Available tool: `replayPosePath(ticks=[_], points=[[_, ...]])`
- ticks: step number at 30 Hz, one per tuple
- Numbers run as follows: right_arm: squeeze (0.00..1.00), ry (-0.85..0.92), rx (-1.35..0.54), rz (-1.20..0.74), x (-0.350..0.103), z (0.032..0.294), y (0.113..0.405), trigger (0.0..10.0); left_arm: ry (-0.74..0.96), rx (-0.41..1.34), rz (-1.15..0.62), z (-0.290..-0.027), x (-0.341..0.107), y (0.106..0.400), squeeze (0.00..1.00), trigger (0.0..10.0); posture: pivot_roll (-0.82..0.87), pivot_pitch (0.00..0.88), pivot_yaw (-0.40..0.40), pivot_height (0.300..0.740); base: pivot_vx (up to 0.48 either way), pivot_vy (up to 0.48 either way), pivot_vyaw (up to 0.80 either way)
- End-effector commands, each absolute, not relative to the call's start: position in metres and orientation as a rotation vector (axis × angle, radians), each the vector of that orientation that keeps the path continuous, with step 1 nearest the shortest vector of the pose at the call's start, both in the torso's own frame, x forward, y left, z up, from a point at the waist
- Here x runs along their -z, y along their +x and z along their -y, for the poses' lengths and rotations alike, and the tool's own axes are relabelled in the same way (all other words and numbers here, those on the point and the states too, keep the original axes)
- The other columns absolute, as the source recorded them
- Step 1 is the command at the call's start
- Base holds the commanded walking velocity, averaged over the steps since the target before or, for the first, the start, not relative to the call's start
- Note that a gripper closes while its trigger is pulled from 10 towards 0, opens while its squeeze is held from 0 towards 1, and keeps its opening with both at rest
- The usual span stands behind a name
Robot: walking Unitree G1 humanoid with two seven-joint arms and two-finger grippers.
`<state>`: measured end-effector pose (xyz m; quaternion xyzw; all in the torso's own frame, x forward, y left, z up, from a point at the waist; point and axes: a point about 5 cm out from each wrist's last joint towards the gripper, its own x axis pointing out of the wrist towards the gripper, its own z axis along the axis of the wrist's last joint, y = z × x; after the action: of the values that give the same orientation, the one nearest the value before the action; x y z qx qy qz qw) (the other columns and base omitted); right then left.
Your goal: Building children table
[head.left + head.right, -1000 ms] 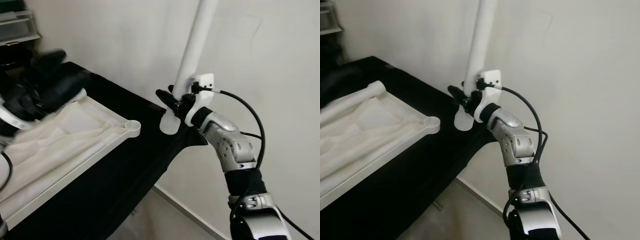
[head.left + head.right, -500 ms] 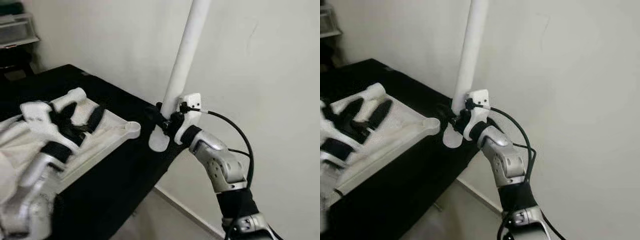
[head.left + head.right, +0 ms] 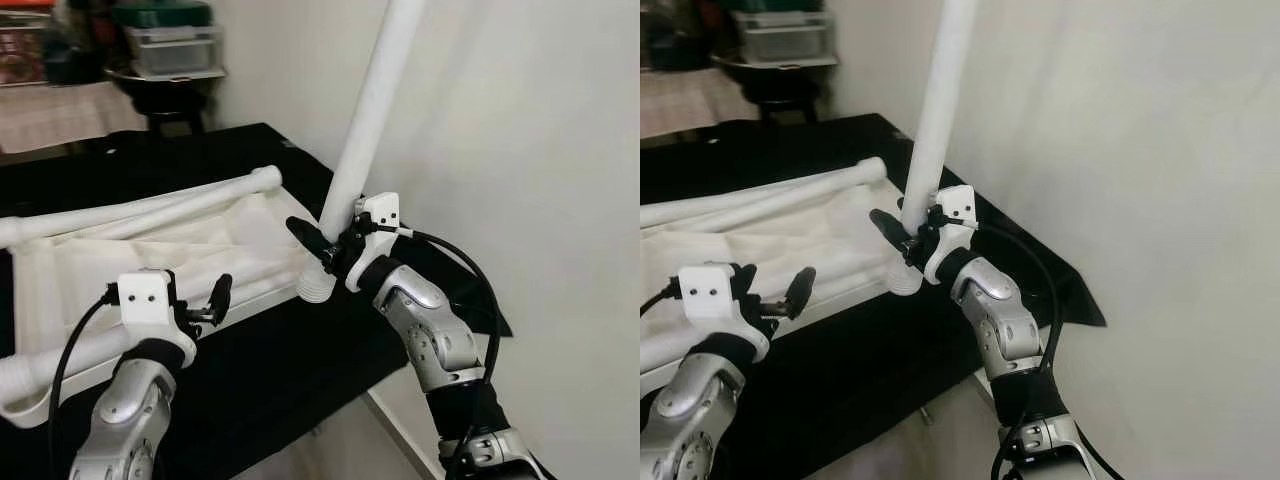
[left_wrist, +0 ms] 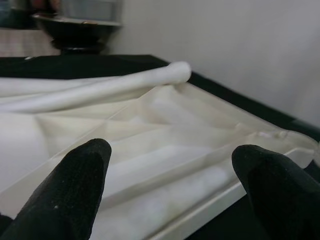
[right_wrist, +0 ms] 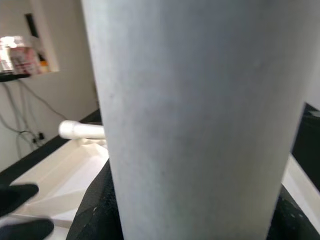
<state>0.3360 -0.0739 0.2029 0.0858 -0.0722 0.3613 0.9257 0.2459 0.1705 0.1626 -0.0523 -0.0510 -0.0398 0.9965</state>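
Here, at centre frame, our right pincer [image 3: 322,250] is clamping a white table leg [image 3: 369,110], which is rising steeply toward the top edge while its lower end is hanging in the air in front of the corner of the upturned white tabletop [image 3: 150,250]. The tabletop is lying across the left half on a black-covered desk [image 3: 290,370], whose edge is running close to the pale wall [image 3: 540,150]. At lower left our left pincer [image 3: 205,305] is hovering with fingers [image 4: 75,195] apart over the tabletop's near rim. We are reading no writing.
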Motion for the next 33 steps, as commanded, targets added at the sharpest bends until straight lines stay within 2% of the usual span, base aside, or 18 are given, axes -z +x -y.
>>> replayPosePath(ticks=[1, 18, 33], points=[[0.00, 0.169, -0.743, 0.170, -0.205, 0.073, 0.335, 10.0, -0.080, 0.079, 0.093, -0.169, -0.159, 0.246, 0.00, 10.0, -0.10, 0.000, -0.079, 0.740, 0.000, 0.000, 0.79], [0.00, 0.147, -0.734, 0.182, -0.196, 0.066, 0.335, 10.0, 0.029, 0.098, 0.040, -0.154, -0.134, 0.237, 0.00, 10.0, -0.09, 0.000, -0.062, 0.740, 0.000, 0.000, 0.79], [0.00, 0.139, -0.738, 0.203, -0.199, 0.066, 0.338, 10.0, 0.033, 0.136, 0.078, -0.147, -0.135, 0.247, 0.00, 10.0, -0.11, 0.000, -0.060, 0.740, 0.000, 0.000, 0.79]])
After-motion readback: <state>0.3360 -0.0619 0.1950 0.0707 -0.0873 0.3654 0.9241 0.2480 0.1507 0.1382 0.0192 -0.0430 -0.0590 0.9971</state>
